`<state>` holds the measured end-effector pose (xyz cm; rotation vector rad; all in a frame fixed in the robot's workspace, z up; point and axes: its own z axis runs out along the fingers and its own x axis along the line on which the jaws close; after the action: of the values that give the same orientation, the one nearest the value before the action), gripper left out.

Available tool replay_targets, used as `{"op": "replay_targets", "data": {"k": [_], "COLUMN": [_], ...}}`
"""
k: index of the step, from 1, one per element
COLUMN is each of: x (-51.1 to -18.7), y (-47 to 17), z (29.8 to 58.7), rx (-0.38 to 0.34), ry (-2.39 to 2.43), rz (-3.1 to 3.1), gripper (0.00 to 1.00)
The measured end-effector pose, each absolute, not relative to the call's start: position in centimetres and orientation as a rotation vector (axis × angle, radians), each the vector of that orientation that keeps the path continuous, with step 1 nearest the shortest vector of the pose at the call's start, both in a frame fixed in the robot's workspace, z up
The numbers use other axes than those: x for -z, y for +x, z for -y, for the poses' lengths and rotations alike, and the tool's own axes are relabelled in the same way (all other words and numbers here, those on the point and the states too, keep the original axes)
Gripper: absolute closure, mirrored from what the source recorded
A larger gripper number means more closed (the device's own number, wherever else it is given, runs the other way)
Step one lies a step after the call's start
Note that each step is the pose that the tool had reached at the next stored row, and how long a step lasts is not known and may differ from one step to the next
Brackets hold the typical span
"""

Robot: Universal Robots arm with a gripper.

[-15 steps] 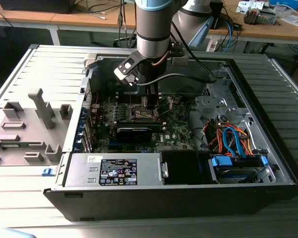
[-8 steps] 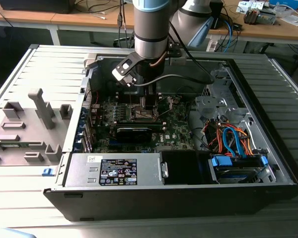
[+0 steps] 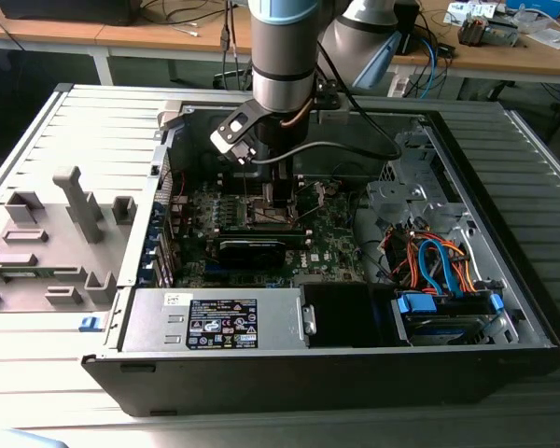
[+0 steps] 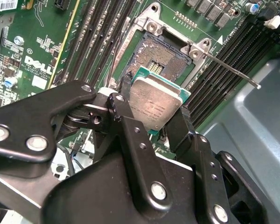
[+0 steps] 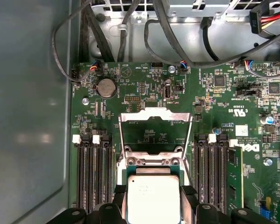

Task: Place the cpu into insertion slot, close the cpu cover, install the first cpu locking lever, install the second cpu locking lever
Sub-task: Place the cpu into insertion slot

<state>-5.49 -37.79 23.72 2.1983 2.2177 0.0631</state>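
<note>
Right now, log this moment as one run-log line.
end effector: shut on cpu | cpu: over insertion slot, not seated | cpu cover: raised open | locking lever: unlatched

Cpu [image 4: 155, 106] clamped between pincer [image 4: 154, 99] fingers [image 4: 130, 135]: silver-grey metal top, smooth, dull sheen.
Fingers: black, matt, smooth.
Insertion slot [image 4: 165, 53] just beyond pincer: grainy brownish-gold contact field, shiny silver metal rim.
Cpu cover [image 5: 155, 116] beyond pincer: thin bright metal frame.
Motherboard [image 5: 130, 74] beneath pincer: green, slightly glossy.
</note>
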Motion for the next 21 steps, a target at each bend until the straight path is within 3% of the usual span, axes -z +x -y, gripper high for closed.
{"op": "replay_targets", "data": {"k": [21], "x": [-23.09], "y": [-5.49], "z": [37.79], "rx": [-0.063], "ry": [2.198], "rz": [-2.218], "gripper": [0.45]}}
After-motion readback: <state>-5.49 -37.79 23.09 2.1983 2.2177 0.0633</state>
